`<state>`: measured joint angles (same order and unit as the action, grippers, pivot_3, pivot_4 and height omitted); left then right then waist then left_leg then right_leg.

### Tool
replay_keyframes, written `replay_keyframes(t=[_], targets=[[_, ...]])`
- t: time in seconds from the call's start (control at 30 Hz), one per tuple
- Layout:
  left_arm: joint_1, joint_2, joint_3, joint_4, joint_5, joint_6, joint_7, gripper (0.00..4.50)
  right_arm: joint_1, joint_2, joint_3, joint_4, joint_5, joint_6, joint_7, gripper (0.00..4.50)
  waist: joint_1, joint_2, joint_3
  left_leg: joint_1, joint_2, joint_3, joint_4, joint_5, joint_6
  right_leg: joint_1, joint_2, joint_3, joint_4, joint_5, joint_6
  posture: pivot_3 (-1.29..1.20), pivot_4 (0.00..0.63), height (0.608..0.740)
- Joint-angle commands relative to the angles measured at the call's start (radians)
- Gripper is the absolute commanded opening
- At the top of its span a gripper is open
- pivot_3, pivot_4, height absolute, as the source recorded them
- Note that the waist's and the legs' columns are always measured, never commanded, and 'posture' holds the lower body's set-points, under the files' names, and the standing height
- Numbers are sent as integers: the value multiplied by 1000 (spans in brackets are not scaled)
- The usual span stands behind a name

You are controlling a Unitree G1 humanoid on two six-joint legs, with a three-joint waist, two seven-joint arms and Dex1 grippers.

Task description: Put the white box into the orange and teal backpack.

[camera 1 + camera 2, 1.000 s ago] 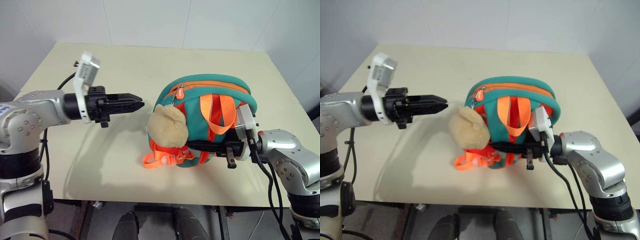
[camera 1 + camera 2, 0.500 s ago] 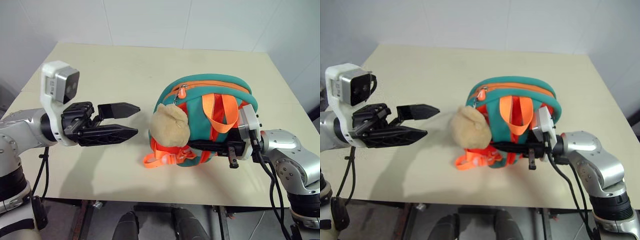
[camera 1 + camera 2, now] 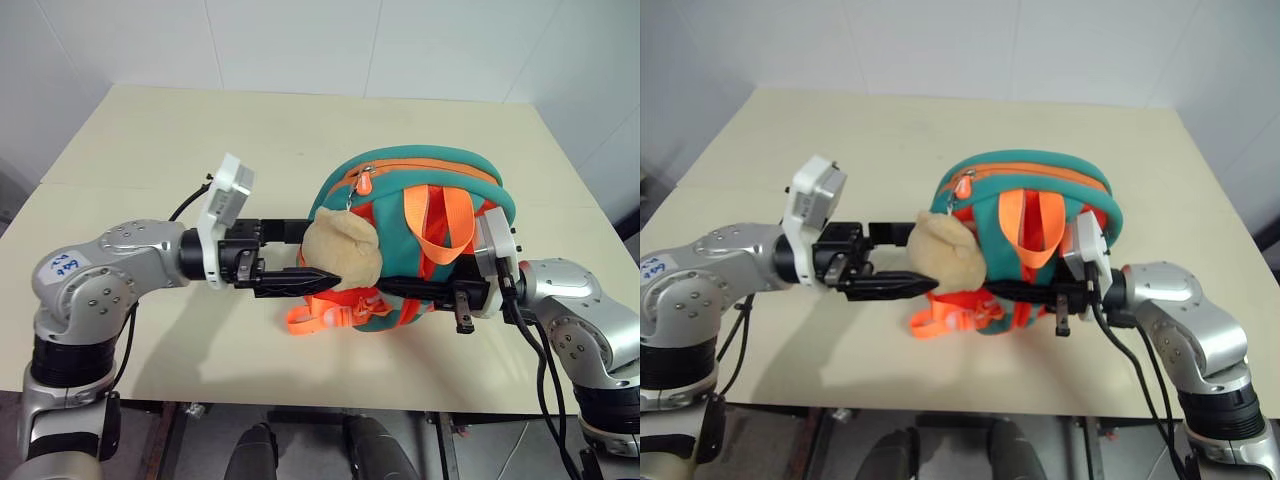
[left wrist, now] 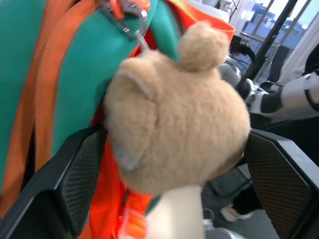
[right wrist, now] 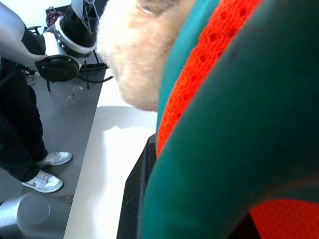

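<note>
Your orange and teal backpack [image 3: 420,235] lies on the cream tabletop [image 3: 250,140], a little toward 3 o'clock of its centre in the head view, with the zip arching along its 12 o'clock edge and the orange webbing handle [image 3: 440,220] draped down its face. The tan plush charm [image 3: 340,250] hangs from a clip near the zip pull and rests against the backpack's 9 o'clock side, above a bunch of orange strap loops [image 3: 320,315] at about 7 o'clock of the bag.

Your left tool [image 3: 305,255] reaches in level from 9 o'clock with its fingers spread wide, one on each side of the plush charm. In the left wrist view the charm [image 4: 174,124] sits between the two ribbed pads [image 4: 82,174], close to both; you cannot tell whether either pad touches it.

Your right tool [image 3: 415,290] comes in level from 3 o'clock along the backpack's 6 o'clock edge, clenched on the lower part of the bag, where teal and orange mesh fabric [image 5: 234,99] presses close against its black fingers [image 5: 134,199].

The white box cannot be made out anywhere on the tabletop.

A person's legs and grey sneakers [image 5: 47,172] stand on the floor beyond the tabletop edge in the right wrist view.
</note>
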<state>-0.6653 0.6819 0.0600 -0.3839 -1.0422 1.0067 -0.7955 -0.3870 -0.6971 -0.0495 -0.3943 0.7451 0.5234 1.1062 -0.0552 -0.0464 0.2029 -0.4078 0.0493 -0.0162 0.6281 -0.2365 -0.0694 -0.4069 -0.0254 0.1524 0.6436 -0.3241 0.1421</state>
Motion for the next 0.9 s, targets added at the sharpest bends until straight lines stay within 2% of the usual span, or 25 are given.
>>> replay_keyframes(t=[0.03,0.07,0.1,0.17,0.3,0.4,0.67,0.9], targets=[[-47,-15,-16,-17,18,-19,2,4486,-5,5,-21,-30,8,-24,-7,0,0,0,0,0,0,0,0,0,0,0,0,0,0,0,0,0,150,740],[-49,-31,-6,-18,15,-34,12,4486,-2,7,-24,-32,11,-25,-8,0,0,0,0,0,0,0,0,0,0,0,0,0,0,0,0,0,150,740],[-52,-44,6,-17,6,-37,25,4303,2,8,-27,-33,14,-27,-7,0,0,0,0,0,0,0,0,0,0,0,0,0,0,0,0,0,150,740],[-58,-40,11,-15,-4,-19,30,3908,6,12,-32,-34,20,-30,-8,0,-1,0,0,0,0,0,0,0,0,0,0,0,0,0,0,0,150,740],[-72,-18,21,1,7,-9,32,2762,16,37,-56,-35,37,-61,-15,0,-2,0,0,0,0,0,0,0,0,0,0,0,0,0,0,0,150,740],[-80,17,33,17,8,6,14,2368,38,56,-76,-39,47,-93,-1,0,-1,0,0,0,0,0,0,0,0,0,0,0,0,0,0,0,150,740],[-120,163,51,91,25,34,-92,2339,80,68,-99,-57,72,-109,-10,0,-3,0,0,0,0,0,0,0,0,0,0,0,0,0,0,0,150,740],[-160,270,34,194,110,-3,-206,2339,118,66,-103,-78,77,-109,-20,0,-2,0,0,0,0,0,-1,0,0,-1,0,-1,0,0,-1,0,150,740]])
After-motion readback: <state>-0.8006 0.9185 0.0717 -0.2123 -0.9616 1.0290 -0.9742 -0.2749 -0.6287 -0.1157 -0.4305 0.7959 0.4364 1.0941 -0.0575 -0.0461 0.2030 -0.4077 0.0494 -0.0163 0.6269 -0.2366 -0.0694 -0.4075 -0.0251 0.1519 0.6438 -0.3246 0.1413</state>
